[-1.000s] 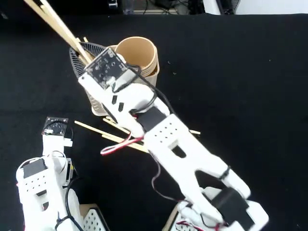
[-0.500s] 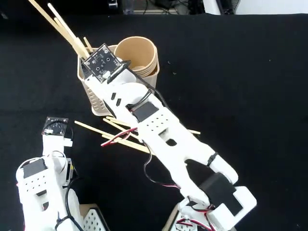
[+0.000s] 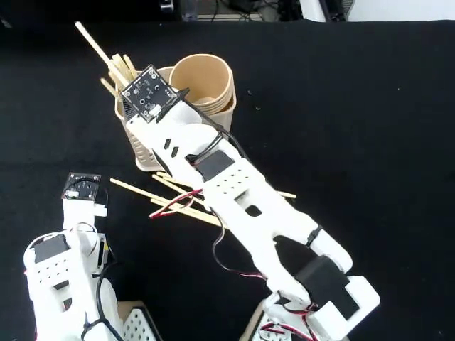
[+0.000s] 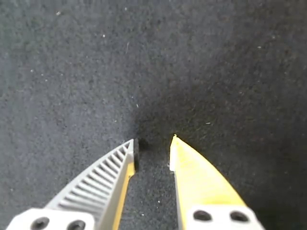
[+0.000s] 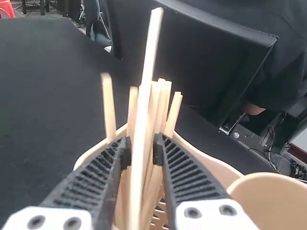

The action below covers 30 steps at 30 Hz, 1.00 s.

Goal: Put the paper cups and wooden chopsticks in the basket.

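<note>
While the right tool (image 5: 141, 143) is slightly open around one wooden chopstick (image 5: 146, 96), that stick stands among a bundle of chopsticks (image 3: 117, 67) in the basket (image 3: 142, 153), leaning toward 11 o'clock. The basket sits toward 11 o'clock on the black bench (image 3: 355, 106). Stacked paper cups (image 3: 202, 78) fill its 3 o'clock side. Loose chopsticks (image 3: 153, 195) lie on the bench at the basket's 6 o'clock, partly under the right arm. At 7 o'clock the left tool (image 4: 153, 146) hangs close over bare bench, its fingers apart and holding nothing.

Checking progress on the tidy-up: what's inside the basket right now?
The basket holds standing wooden chopsticks, one between the right tool's jaws. Stacked paper cups appear to sit beside them. The arm covers its bottom.
</note>
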Motion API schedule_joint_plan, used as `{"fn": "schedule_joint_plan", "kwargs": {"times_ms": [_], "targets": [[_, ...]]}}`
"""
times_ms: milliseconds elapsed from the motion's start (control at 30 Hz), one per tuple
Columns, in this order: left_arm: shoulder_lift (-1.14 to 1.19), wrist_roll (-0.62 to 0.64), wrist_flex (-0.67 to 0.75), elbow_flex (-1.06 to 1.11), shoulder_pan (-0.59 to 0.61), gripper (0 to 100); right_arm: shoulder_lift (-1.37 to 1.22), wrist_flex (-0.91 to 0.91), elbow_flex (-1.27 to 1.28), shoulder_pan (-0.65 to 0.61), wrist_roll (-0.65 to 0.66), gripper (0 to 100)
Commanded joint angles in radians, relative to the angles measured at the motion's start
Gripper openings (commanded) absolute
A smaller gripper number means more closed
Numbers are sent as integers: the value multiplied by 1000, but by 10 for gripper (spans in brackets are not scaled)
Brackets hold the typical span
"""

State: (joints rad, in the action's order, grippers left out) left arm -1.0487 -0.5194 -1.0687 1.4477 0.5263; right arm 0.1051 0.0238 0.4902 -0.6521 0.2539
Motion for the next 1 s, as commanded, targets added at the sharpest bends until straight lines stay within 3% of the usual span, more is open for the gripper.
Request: {"fn": "schedule_joint_plan", "kwargs": {"times_ms": [0,100,500,700,967], "targets": [[-6,-2,12,1,-18,145,50,12,-2,9,-9,90],[-6,-2,12,1,-18,145,114,55,-5,9,-5,14],[-6,-2,12,1,-18,145,323,155,-7,9,-11,11],[-6,-2,12,1,-18,145,251,-64,-10,11,-126,13],[-6,-2,12,1,-18,145,-36,-307,-124,11,-130,14]]}}
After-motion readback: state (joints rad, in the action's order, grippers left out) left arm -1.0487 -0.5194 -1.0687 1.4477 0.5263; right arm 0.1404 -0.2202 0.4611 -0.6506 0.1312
